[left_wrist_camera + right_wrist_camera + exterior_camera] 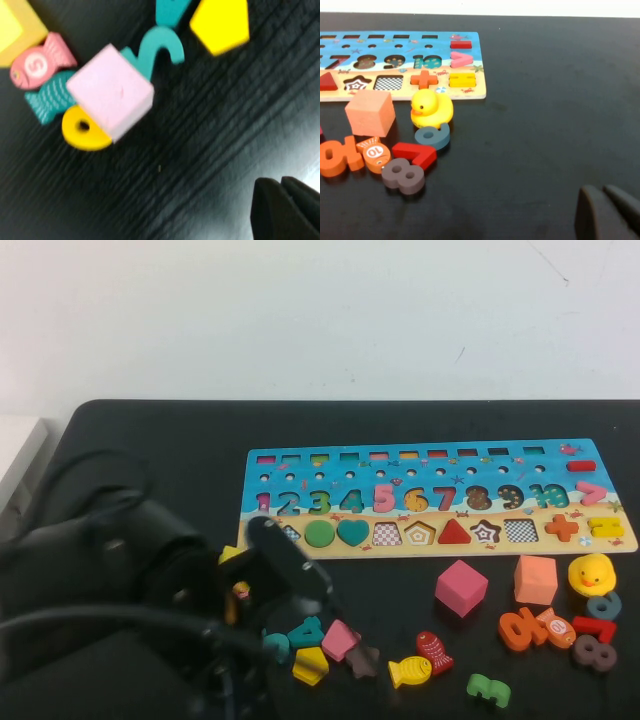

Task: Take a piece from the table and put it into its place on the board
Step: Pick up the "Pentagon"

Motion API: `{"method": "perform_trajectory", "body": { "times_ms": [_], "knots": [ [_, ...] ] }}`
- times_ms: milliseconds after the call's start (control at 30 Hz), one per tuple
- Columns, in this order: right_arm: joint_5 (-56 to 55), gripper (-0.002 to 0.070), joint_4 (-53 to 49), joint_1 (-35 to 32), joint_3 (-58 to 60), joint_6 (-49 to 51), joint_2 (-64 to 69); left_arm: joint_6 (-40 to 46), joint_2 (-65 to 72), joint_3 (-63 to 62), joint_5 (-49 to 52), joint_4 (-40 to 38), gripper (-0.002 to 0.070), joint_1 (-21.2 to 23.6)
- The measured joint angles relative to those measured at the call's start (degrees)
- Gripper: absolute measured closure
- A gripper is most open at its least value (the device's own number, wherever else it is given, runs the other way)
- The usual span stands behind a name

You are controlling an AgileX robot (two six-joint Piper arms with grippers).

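**Left gripper hovering over the clutter, pentagon not yet taken**

Left gripper (285, 207) is hanging low over the table (120, 430) at front left, its arm hiding much of the pile; we are seeing its dark fingertips pressed together, holding nothing. Right gripper (607, 212) is sitting parked off to the right over bare table, also closed and empty.

We are spotting the piece (310, 666), the yellow pentagon, lying flat just right of the left arm, near a teal number (305, 632) and a pink block (339, 638). In the left wrist view the piece (220, 25) is well away from the fingertips. The board (420, 502) is lying further back, its pentagon slot (419, 533) showing open.

We are judging the step as approach, grasp not started.

Risks we are flagging: closed jaws coming down would shove the flat piece instead of gripping it. Tight neighbours mean a finger could catch the teal number or pink block and drag them along. A thin flat piece could slip or tilt in the pinch, then jam at the slot edge.
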Motion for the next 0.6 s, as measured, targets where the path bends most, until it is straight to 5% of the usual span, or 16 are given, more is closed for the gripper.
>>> {"method": "perform_trajectory", "body": {
  "times_ms": [233,333,467,600],
  "knots": [
    [0.0,0.0657,0.0,0.0,0.0,0.0,0.0,-3.1,9.8,-7.9,0.3,-4.0,0.0638,-0.1],
    [0.0,0.0657,0.0,0.0,0.0,0.0,0.0,-3.3,14.0,-10.5,0.2,-5.3,0.0513,-0.1],
    [0.0,0.0658,0.0,0.0,0.0,0.0,0.0,-6.8,18.0,-11.6,-1.9,-6.9,0.0256,-0.1],
    [0.0,0.0658,0.0,0.0,0.0,0.0,0.0,-10.3,20.4,-11.6,-3.7,-6.9,0.019,-0.1]
  ]
}}
